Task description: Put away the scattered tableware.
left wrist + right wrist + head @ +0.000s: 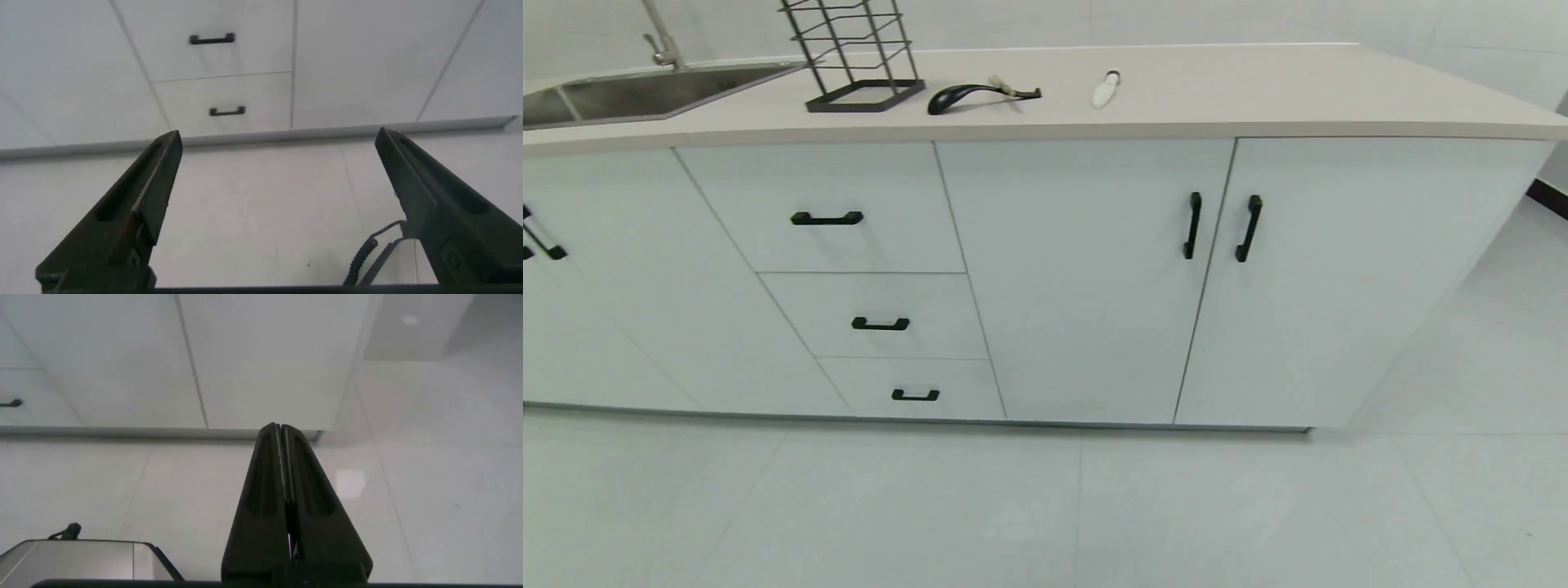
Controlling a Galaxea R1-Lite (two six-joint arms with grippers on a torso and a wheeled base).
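Left claw (278, 139) and right claw (280, 427): matte black, long tapered fingers (151, 204); coiled black cable (357, 263).

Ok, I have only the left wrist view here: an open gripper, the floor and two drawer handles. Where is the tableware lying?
Observer: A black spoon lies on the countertop, beside the wire rack.
Operator: Is there any other piece?
Observer: Yes, a white-handled utensil lies apart from it, further to the robot's right.
Operator: And the other arm?
Observer: The right gripper is shut, with nothing in it, over the floor.
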